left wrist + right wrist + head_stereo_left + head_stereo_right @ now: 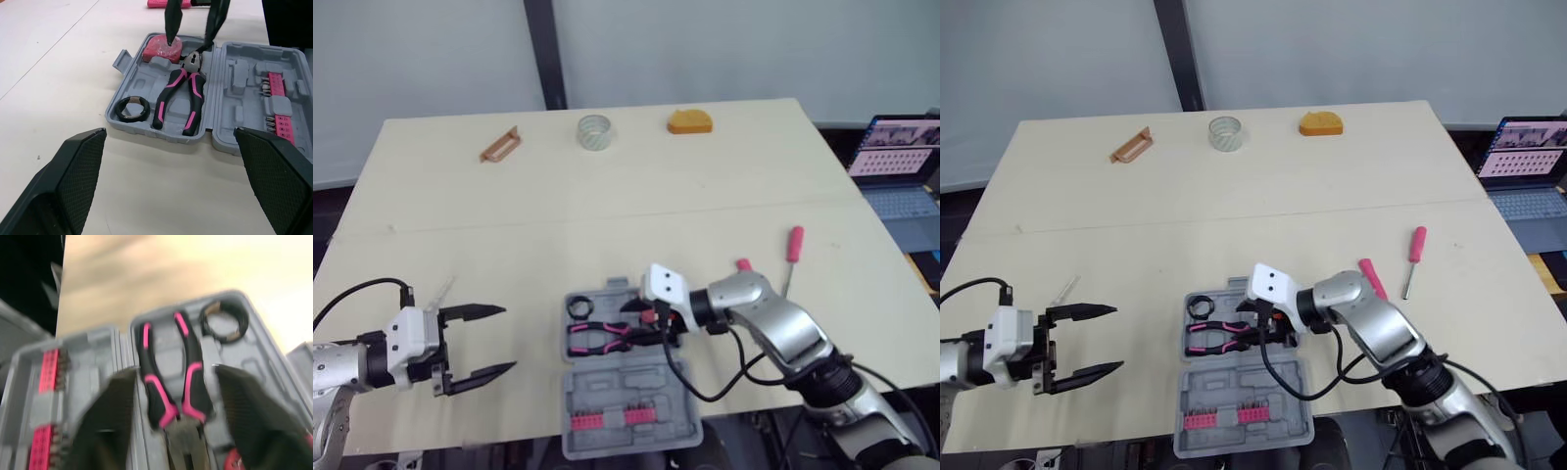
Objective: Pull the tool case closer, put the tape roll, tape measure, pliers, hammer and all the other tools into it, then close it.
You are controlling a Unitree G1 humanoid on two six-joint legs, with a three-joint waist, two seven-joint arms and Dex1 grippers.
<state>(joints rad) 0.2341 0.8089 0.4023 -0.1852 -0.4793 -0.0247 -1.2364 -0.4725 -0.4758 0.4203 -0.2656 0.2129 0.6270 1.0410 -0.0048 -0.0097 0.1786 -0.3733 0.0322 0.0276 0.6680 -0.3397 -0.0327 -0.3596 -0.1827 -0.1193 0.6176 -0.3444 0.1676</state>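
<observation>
Left eye view, risks first.

Table (pixel 607 206): pale and wide. The tool case (pixel 628 384) lies open at its near edge, with the half nearest the robot at the lip or just over it. Any shove from the arm above could slide it off.

Right gripper (pixel 656 323): over the far half of the case, fingers spread. One tip is at the tape measure (pixel 161 47), the other beside the head of the pliers (pixel 178 100). Lifting out crooked could hook the pliers or drag the tape measure from its pocket, and then the case won't shut. Its black cable (pixel 688 391) loops over the near half, a snag risk on closing.

Left gripper (pixel 506 340): hangs open above bare table, near the case but apart from it, not steadying it.

A pink handle, likely the hammer (pixel 1372 277), lies just beside the right forearm, where an elbow swing could knock it. Screwdriver (pixel 791 257) is near it. Clear tape roll (pixel 594 132) is far across the table, well apart from the case, so a long reach.

Looks.
- Case: grey moulded plastic, two hinged halves with shaped pockets. The near half carries pink bit strips (pixel 275 100).
- Pliers: black-and-pink grips, seated flat, head toward the tape measure.
- Tape measure: pink, rounded, in a corner pocket.
- Black tape roll (pixel 129 108): small ring, flat in the pocket beside the pliers.
</observation>
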